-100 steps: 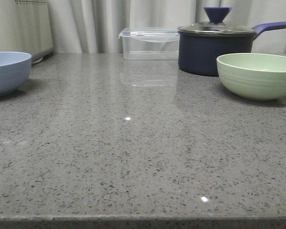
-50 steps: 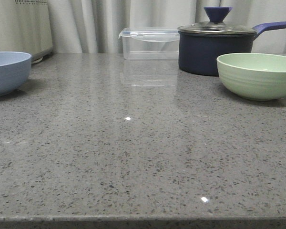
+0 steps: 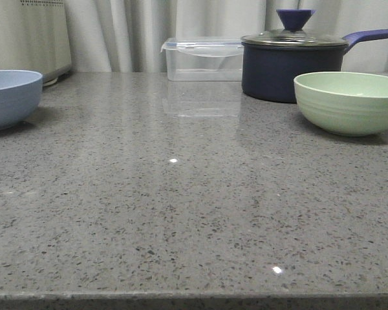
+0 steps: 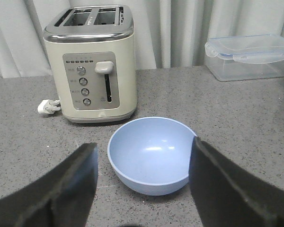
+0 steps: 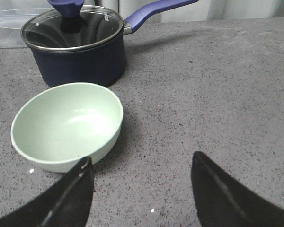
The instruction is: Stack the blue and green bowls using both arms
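At the far left of the counter (image 3: 181, 213) the blue bowl (image 3: 10, 97) is sitting upright and empty, and a cream toaster (image 4: 90, 71) is standing just behind it. The left gripper (image 4: 143, 177) is held back in front of this bowl with its two black fingers (image 4: 66, 184) spread wide and holding nothing. In the left wrist view the bowl is lying almost exactly between the fingers, so I am judging that this arm needs only to go forward and down and close on the rim.

Going toward the middle, a clear lidded box (image 3: 204, 59) is resting at the back by the curtain. Next to it a dark navy saucepan (image 3: 291, 64) with a glass lid is standing.

At the right the green bowl (image 3: 348, 102) is sitting just in front of the saucepan. The right gripper (image 5: 139, 184) is also wide open and empty, but here the bowl is lying off to one side, in front of one finger rather than in the gap. This arm is probably needing a sideways correction first. The two bowls are well apart.
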### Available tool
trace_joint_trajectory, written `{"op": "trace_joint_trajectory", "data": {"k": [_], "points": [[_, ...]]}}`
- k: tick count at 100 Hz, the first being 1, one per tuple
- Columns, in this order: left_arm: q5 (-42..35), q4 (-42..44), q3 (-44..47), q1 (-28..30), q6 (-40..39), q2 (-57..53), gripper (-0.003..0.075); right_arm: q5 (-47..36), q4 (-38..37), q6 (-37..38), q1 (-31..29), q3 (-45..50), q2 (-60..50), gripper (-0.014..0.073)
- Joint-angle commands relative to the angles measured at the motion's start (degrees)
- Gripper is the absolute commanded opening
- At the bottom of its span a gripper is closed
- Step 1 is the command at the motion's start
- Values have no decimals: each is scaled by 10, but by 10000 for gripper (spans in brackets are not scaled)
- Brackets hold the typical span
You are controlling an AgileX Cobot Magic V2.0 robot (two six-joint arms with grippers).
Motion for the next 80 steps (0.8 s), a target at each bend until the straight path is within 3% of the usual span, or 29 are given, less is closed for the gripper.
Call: {"op": "trace_joint_trajectory", "data": {"k": [1, 49, 80], "points": [[-48, -6, -16, -2, -7, 6, 426, -17, 0, -1, 0, -53, 42, 424], [-48, -6, -16, -2, -7, 7, 426, 91, 1, -1, 0, -290, 312, 416], [-48, -6, -16, -2, -7, 7, 426, 196, 2, -4, 3, -386, 452, 409]]}}
